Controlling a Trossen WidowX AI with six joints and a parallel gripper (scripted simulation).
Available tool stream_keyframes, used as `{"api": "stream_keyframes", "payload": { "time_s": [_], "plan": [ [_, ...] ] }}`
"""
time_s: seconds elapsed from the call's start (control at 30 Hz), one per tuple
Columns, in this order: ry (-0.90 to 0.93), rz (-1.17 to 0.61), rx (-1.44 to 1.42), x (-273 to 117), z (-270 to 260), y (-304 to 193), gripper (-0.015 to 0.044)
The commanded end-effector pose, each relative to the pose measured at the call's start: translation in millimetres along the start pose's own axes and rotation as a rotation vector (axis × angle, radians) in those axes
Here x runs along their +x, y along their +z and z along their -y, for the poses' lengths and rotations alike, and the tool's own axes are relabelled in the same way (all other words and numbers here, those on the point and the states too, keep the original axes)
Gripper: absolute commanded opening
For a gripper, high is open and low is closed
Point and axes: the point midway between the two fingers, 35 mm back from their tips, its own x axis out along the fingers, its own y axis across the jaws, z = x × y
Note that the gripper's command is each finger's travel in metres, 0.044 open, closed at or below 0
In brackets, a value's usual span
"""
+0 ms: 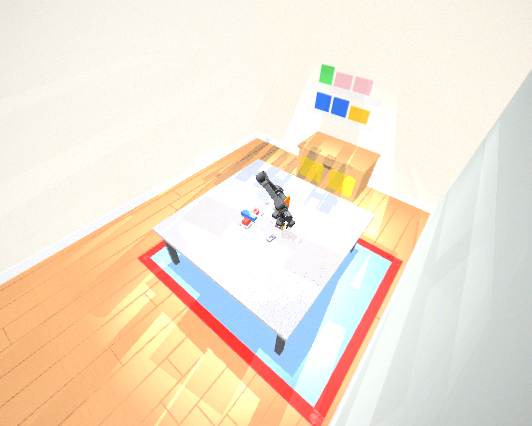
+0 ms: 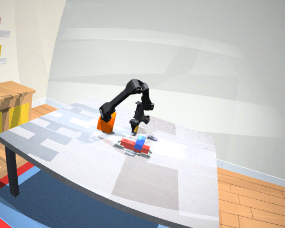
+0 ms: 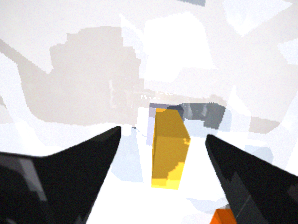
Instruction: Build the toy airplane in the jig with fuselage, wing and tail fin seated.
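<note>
The yellow tail fin [image 2: 136,129] [image 3: 170,150] stands upright in a small grey holder on the table. My gripper [image 3: 163,134] is open, its fingers on both sides of the fin, with gaps showing in the wrist view. The red fuselage [image 1: 246,221] [image 2: 127,143] lies lengthwise in the pale grey cradle [image 2: 129,153] and looks level. The blue wing [image 1: 248,215] [image 2: 140,142] lies across the top of the fuselage; its tab and the socket are hidden. The tail socket is too small to make out.
A small grey slotted block [image 1: 271,238] [image 2: 152,138] sits on the table beyond the cradle in the exterior view. The orange block [image 2: 106,124] [image 3: 223,217] is by the arm's base. The cradle with the fuselage and wing is close beside the gripper.
</note>
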Motion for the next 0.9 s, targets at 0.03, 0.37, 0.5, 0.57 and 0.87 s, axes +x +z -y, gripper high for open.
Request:
{"api": "stream_keyframes", "payload": {
  "time_s": [0.03, 0.37, 0.5, 0.57, 0.87],
  "plan": [
    [-0.002, 0.004, -0.006, 1.0, 0.4, 0.6, 0.0256],
    [-0.002, 0.004, -0.006, 1.0, 0.4, 0.6, 0.0053],
    [-0.002, 0.004, -0.006, 1.0, 0.4, 0.6, 0.0026],
    [-0.002, 0.004, -0.006, 1.0, 0.4, 0.6, 0.0000],
    [-0.007, -0.001, -0.008, -17.4, -1.2, 1.2, 0.0000]
  ]
}}
